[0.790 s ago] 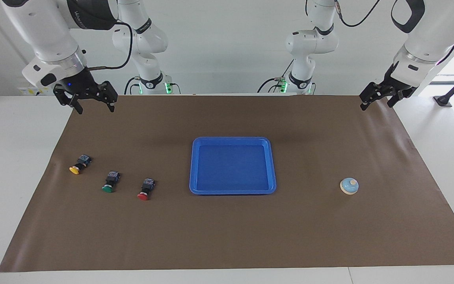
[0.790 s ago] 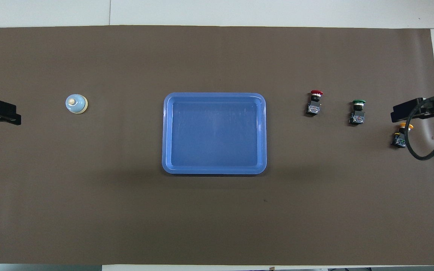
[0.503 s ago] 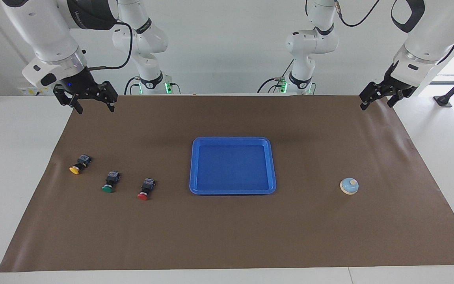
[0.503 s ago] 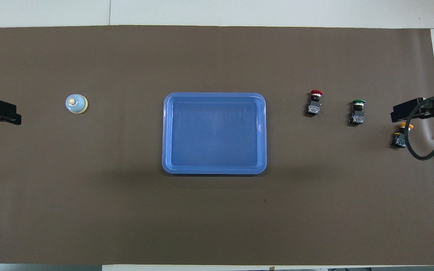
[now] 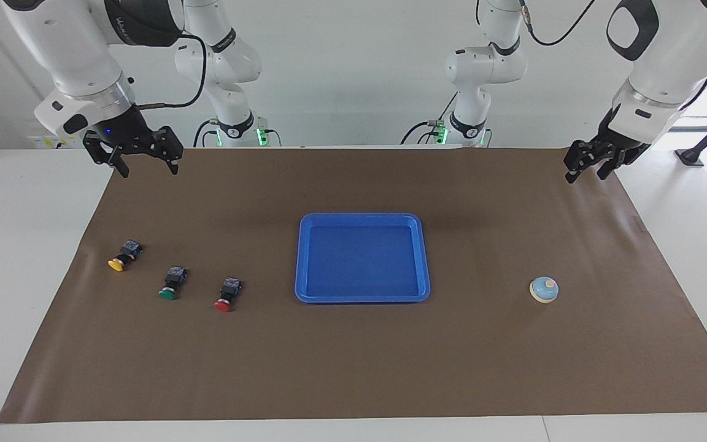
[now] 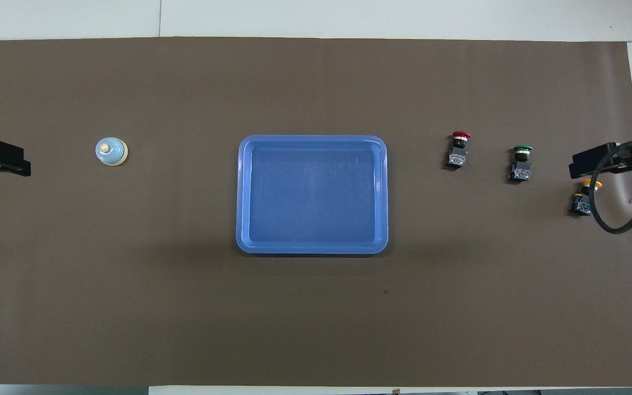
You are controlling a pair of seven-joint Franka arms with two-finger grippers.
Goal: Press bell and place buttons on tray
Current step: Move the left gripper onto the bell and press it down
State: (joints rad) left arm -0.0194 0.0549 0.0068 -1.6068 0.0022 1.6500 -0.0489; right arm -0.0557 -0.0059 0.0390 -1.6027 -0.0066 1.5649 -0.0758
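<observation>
Since the bell comes first, the right pincer (image 5: pixel 148 170), spread wide and empty, waits over the table's ten-o'clock corner in the facing view. Three black push-buttons, yellow-capped (image 5: pixel 121 258), green-capped (image 5: pixel 172 283) and red-capped (image 5: pixel 227 294), lie at nine o'clock of the flat bright-blue plastic tray (image 5: pixel 302 258), which holds nothing. The small light-blue dome bell (image 5: pixel 544 290) sits at its three o'clock. The left pincer (image 5: pixel 585 175), half-closed and empty, hangs at the bell's one o'clock; it should press squarely down on the cream knob.
</observation>
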